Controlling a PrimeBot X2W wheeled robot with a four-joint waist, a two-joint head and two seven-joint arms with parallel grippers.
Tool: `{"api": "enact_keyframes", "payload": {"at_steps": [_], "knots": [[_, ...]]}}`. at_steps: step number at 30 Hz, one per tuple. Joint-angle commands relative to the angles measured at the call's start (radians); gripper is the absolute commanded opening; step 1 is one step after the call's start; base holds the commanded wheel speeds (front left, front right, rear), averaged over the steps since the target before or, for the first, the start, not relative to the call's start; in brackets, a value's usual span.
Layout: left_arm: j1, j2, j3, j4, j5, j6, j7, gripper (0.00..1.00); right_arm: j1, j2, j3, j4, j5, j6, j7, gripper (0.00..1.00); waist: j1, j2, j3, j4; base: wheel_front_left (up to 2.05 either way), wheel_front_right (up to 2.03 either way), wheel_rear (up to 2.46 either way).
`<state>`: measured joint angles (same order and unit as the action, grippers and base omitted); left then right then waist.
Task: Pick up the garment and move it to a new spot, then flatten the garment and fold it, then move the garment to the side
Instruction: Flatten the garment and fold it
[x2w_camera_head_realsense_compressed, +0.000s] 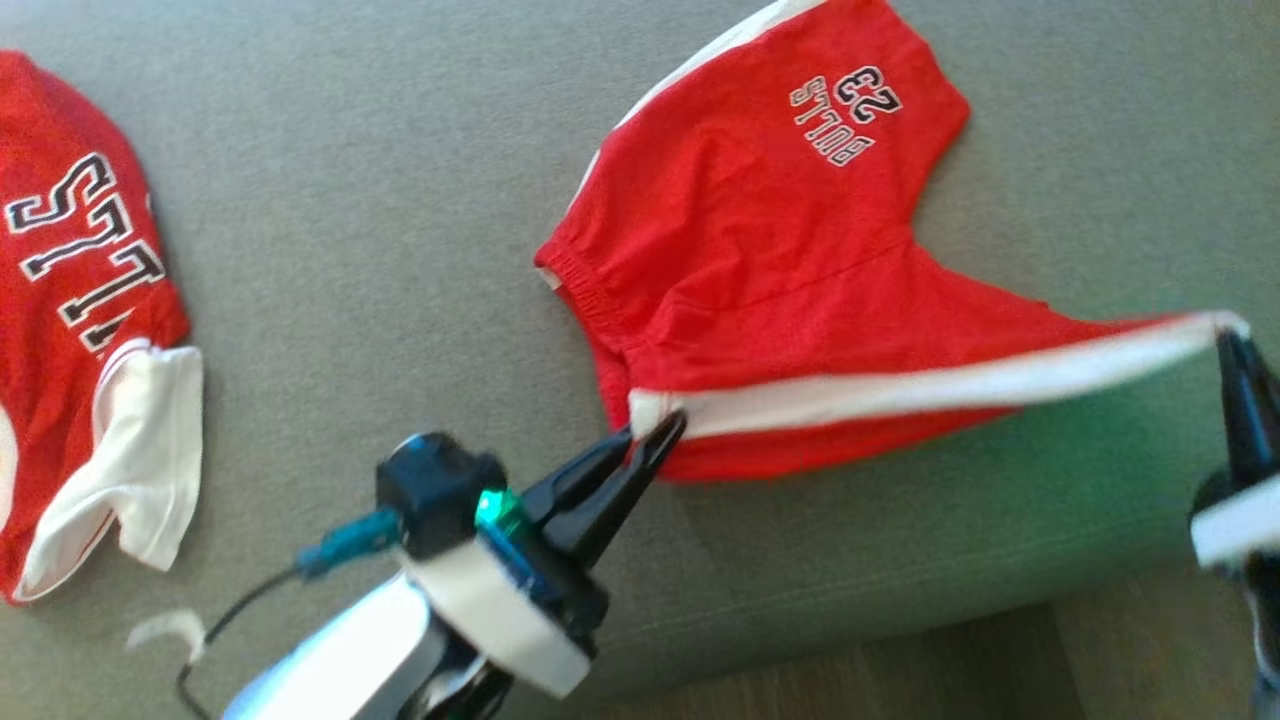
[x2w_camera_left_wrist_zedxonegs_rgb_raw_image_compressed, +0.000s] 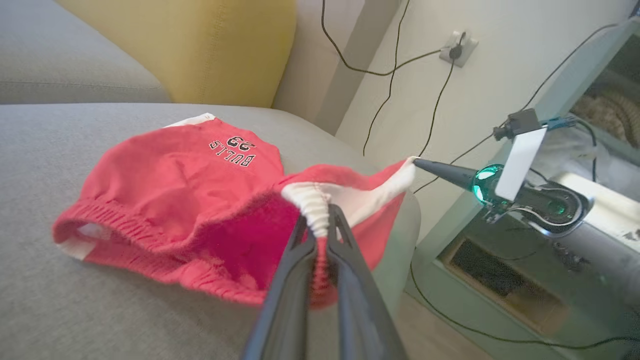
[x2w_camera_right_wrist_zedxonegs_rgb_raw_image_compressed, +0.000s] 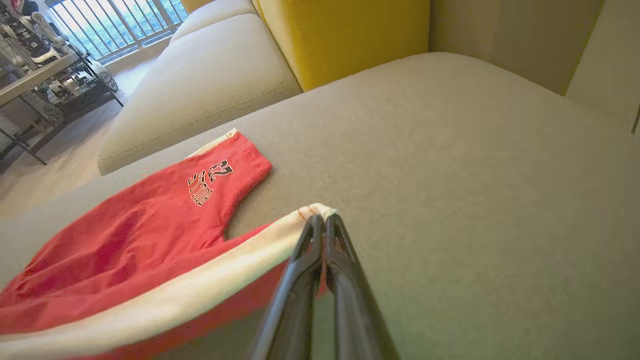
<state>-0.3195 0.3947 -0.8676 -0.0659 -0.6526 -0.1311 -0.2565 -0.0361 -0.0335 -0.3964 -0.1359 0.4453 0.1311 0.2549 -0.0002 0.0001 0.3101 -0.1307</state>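
Observation:
Red shorts (x2w_camera_head_realsense_compressed: 760, 250) with a white side stripe and a "BULLS 23" print lie on the grey sofa seat (x2w_camera_head_realsense_compressed: 380, 300). My left gripper (x2w_camera_head_realsense_compressed: 655, 435) is shut on the waistband end of the white stripe; the left wrist view has the bunched white elastic pinched between its fingers (x2w_camera_left_wrist_zedxonegs_rgb_raw_image_compressed: 320, 225). My right gripper (x2w_camera_head_realsense_compressed: 1228, 338) is shut on the hem corner of the same stripe, seen up close as the white corner of the shorts (x2w_camera_right_wrist_zedxonegs_rgb_raw_image_compressed: 150, 250) held at the tips (x2w_camera_right_wrist_zedxonegs_rgb_raw_image_compressed: 324, 220). The stripe edge is stretched taut and lifted between the two grippers; the far leg rests flat.
A red and white "BULLS" jersey (x2w_camera_head_realsense_compressed: 80, 330) lies at the seat's left. The sofa's front edge and wooden floor (x2w_camera_head_realsense_compressed: 900, 670) are just below my grippers. A yellow cushion (x2w_camera_right_wrist_zedxonegs_rgb_raw_image_compressed: 345, 35) stands at the back. A cabinet (x2w_camera_left_wrist_zedxonegs_rgb_raw_image_compressed: 500, 260) and cables flank the sofa's end.

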Motion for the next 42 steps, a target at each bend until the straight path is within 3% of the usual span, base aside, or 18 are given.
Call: {"api": "enact_keyframes", "payload": {"at_steps": [1,6,11,18,28,41,42], "knots": [[-0.086,-0.009,0.021,0.007,-0.048,0.000,-0.005,0.00,-0.101,-0.017,0.010,-0.013,-0.037,0.000,0.028,0.00,0.0002,-0.0001,0.012,0.019,0.00,0.00,0.00],[-0.180,-0.062,-0.006,0.142,-0.150,0.000,-0.005,0.00,-0.265,-0.017,0.011,0.055,-0.103,0.000,0.101,0.00,0.0002,-0.0001,0.038,0.045,0.00,0.00,0.00],[-0.283,-0.151,-0.005,0.240,-0.378,0.000,0.001,0.00,-0.460,-0.017,0.013,0.148,-0.207,0.000,0.176,0.00,0.0002,-0.0001,0.081,0.071,0.00,0.00,0.00],[-0.397,-0.187,0.003,0.306,-0.548,0.000,0.004,0.00,-0.675,-0.039,0.014,0.291,-0.281,0.000,0.218,0.00,0.0002,-0.0001,0.138,0.104,0.00,0.00,0.00],[-0.482,-0.204,0.043,0.305,-0.595,0.000,-0.005,0.00,-0.891,-0.094,0.042,0.441,-0.351,0.000,0.188,0.00,0.0002,-0.0001,0.224,0.149,0.00,0.00,0.00],[-0.479,-0.272,0.133,0.331,-0.534,0.000,-0.005,0.00,-1.052,-0.131,0.116,0.645,-0.440,0.000,0.080,0.00,0.0002,-0.0001,0.283,0.202,0.00,0.00,0.00],[-0.477,-0.275,0.134,0.335,-0.530,0.000,-0.005,0.09,-1.057,-0.132,0.117,0.662,-0.445,0.000,0.068,0.03,0.0002,-0.0001,0.283,0.203,0.00,0.00,0.00]]}}
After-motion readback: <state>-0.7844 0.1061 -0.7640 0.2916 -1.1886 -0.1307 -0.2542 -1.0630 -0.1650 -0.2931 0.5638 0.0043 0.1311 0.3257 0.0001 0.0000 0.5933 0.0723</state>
